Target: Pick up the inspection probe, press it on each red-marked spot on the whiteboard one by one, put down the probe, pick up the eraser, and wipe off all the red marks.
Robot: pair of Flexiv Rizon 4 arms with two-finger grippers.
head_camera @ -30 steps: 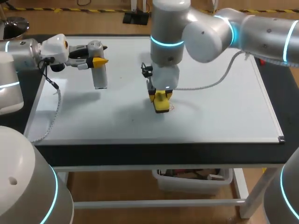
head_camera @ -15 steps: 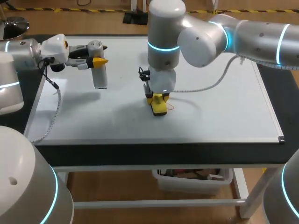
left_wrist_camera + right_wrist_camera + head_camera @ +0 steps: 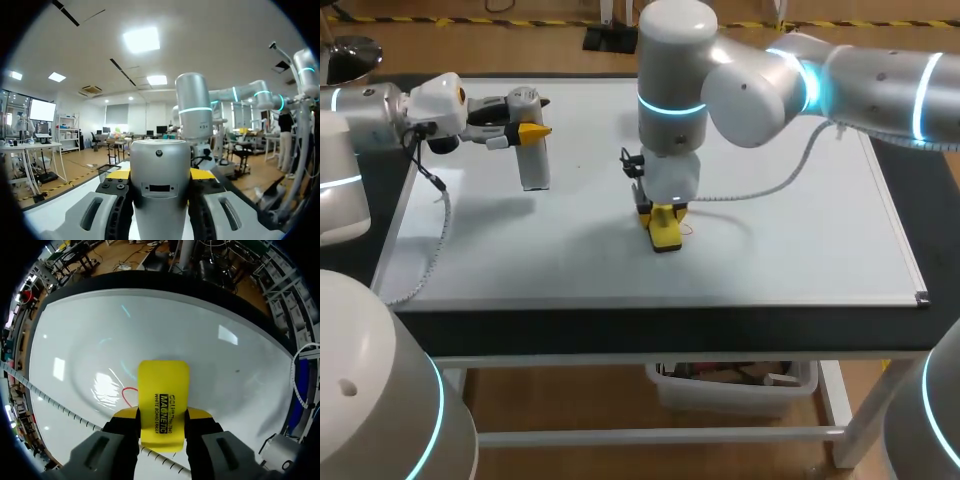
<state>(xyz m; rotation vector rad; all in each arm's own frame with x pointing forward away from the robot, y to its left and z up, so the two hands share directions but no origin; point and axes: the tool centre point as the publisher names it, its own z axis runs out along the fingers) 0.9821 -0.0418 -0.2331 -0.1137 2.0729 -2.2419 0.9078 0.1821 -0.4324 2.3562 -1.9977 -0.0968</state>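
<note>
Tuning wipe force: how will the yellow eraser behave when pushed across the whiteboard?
The eraser looks like rigid plastic, so it probably won't flex. Clamped by the right end effector, it seems unlikely to tip. It should glide easily on the glossy whiteboard.

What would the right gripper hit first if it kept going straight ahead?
The whiteboard: the yellow eraser in the right gripper points down at it, beside a red mark, and may already touch.

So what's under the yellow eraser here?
The whiteboard lies under the eraser in the right gripper. A red mark curves out from beside it; whether more red continues beneath is hidden.
</note>
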